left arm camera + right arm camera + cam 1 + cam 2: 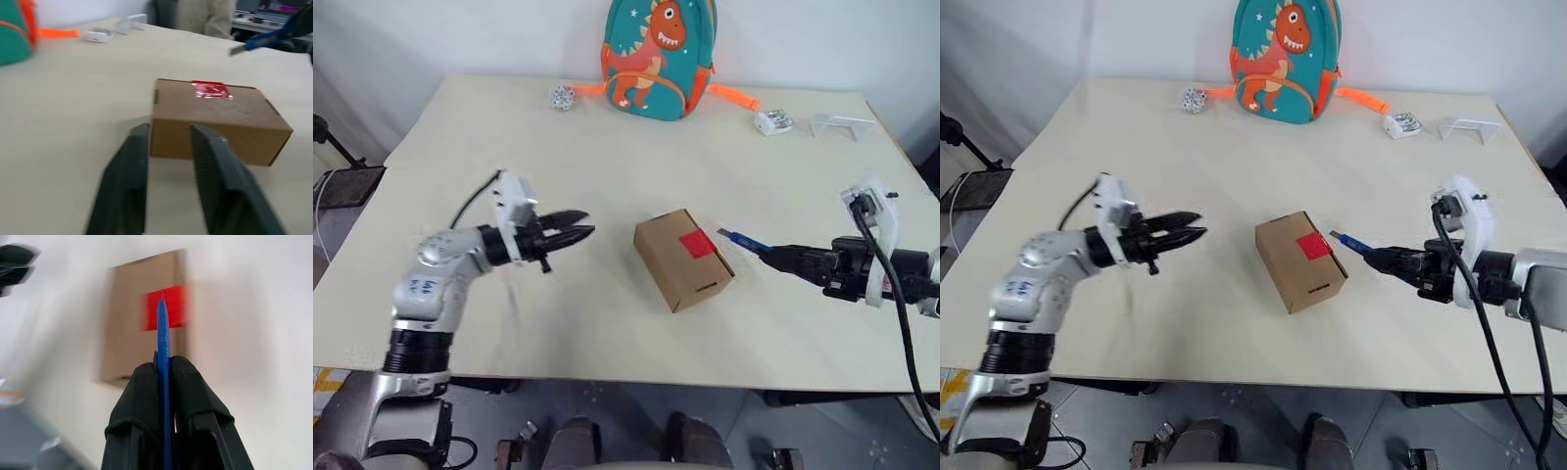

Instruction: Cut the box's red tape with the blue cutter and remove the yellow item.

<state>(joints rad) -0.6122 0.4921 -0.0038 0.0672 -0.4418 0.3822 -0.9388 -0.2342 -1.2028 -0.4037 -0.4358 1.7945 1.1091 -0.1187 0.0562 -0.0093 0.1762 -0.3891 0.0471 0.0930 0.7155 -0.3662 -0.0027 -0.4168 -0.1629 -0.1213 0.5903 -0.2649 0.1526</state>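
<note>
Tilted, right end effector (783, 257) clamps blue cutter (741, 238).

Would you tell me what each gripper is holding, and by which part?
The right gripper clamps the blue cutter by its rear shaft. The left gripper holds nothing.

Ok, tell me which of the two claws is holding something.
The right claw: it is shut on the blue cutter, whose tip points toward the red tape on the box. The left claw holds nothing and is apart from the box.
</note>
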